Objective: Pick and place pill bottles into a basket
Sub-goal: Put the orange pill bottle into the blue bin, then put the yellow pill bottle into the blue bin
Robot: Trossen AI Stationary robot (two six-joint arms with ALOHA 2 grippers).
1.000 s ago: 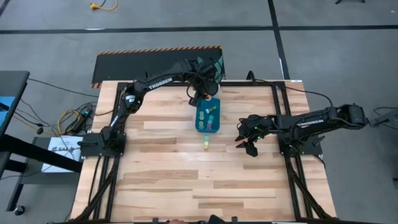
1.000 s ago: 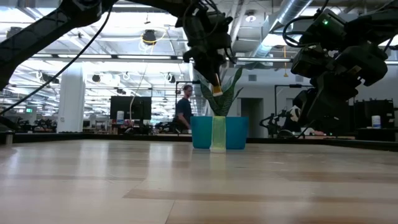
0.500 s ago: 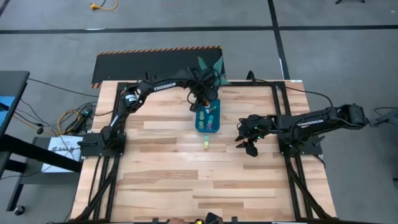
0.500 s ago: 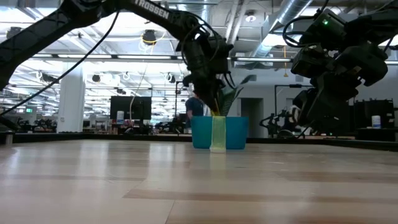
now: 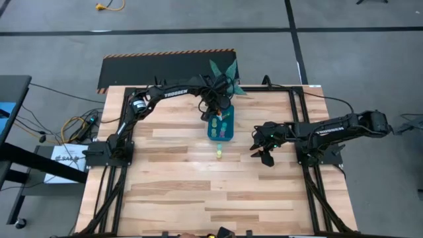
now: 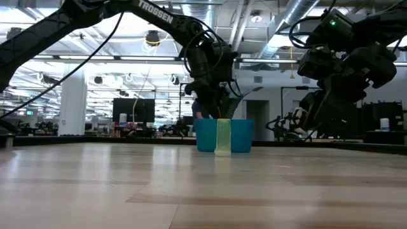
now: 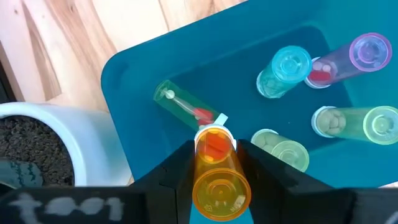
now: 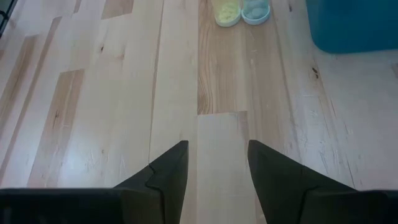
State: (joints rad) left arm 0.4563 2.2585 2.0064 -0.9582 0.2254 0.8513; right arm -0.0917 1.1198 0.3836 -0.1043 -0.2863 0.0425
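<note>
The teal basket stands at the table's far middle, with several pill bottles in it: a clear-green one lying, and a teal one, a purple one and green ones standing. My left gripper reaches down into the basket's far end, shut on an orange pill bottle. Two more bottles, yellow and pale blue, stand on the table just near of the basket. My right gripper hovers open over the table to the basket's right. My left gripper pinches the orange bottle's side walls between its two fingers. The fingers slant down from above and lie along the bottle. The bottle's white-capped end points down inside the basket. I cannot tell whether it touches the clear-green bottle.
A white pot with a green plant stands right behind the basket's far end, beside my left gripper. Bare wooden table spreads toward the near edge.
My left gripper has come down with the orange bottle, from above the basket's far end to within its walls, tipping slightly. My right arm has kept still.
</note>
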